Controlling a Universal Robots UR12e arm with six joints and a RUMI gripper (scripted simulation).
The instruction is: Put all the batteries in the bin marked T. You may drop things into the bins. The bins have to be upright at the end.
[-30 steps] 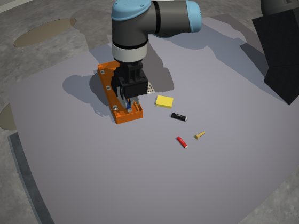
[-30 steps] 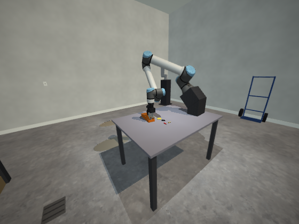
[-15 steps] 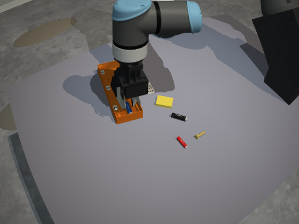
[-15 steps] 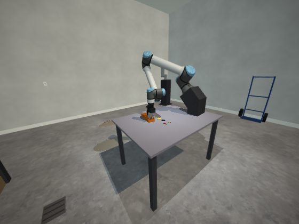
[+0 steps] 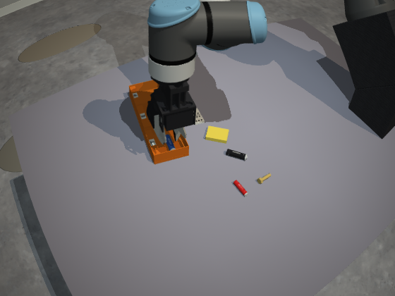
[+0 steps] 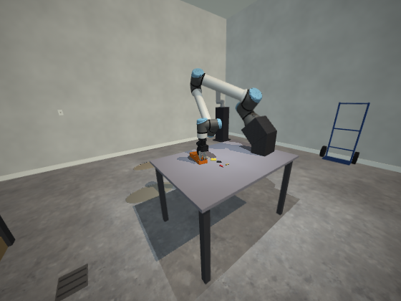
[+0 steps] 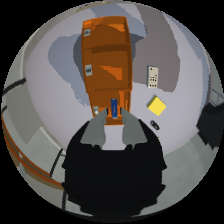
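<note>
A long orange bin (image 5: pixel 170 156) (image 6: pixel 195 156) (image 7: pixel 107 50) with three compartments stands upright on the grey table (image 5: pixel 141 229); its small labels are too small to read. A blue battery (image 5: pixel 170 142) (image 7: pixel 114 107) lies in the compartment at its near end. My gripper (image 5: pixel 171 136) (image 7: pixel 114 108) hangs just over that compartment with its fingers slightly apart on either side of the battery, not gripping it. A black battery (image 5: pixel 236 154) (image 7: pixel 154 124) and a red battery (image 5: pixel 240 187) (image 6: pixel 220 165) lie loose on the table to the right of the bin.
A yellow block (image 5: pixel 216 134) (image 7: pixel 157 105) lies right of the bin, and a white dotted tile (image 5: pixel 199 116) (image 7: pixel 152 76) lies behind it. A tan bolt (image 5: pixel 264 178) lies near the red battery. The arm's black base block (image 5: pixel 370 70) stands at the far right.
</note>
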